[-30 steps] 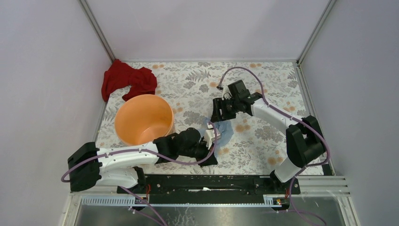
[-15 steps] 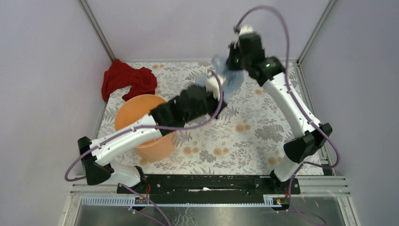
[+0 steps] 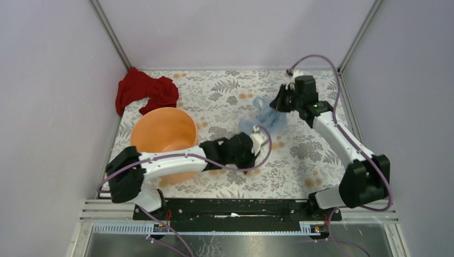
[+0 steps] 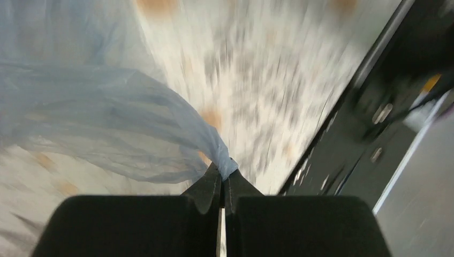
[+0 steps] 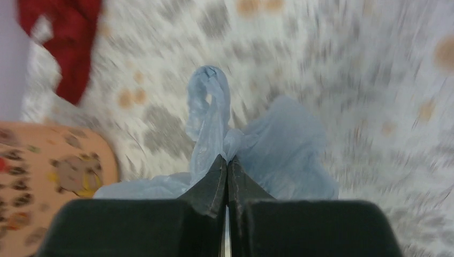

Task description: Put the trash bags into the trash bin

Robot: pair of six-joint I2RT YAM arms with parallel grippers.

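Note:
A pale blue, wrinkly trash bag [image 3: 266, 116] hangs stretched between my two grippers above the middle of the flowered table. My left gripper [image 3: 259, 138] is shut on its near end; in the left wrist view the film [image 4: 107, 123] bunches into the closed fingertips [image 4: 223, 172]. My right gripper [image 3: 279, 103] is shut on the far end, and the right wrist view shows the bag [image 5: 278, 150] pinched at the tips [image 5: 227, 162]. The orange trash bin [image 3: 163, 135] stands upright at the left, apart from the bag, with the left arm passing in front of it.
A crumpled red cloth [image 3: 144, 92] lies in the far left corner behind the bin. Grey walls close in the table on three sides. A black rail [image 3: 235, 206] with the arm bases runs along the near edge.
Both arms have come down from a high lift at the back to mid-table, carrying the bag. A second ago the right gripper was open over the bag; now it is shut on it.

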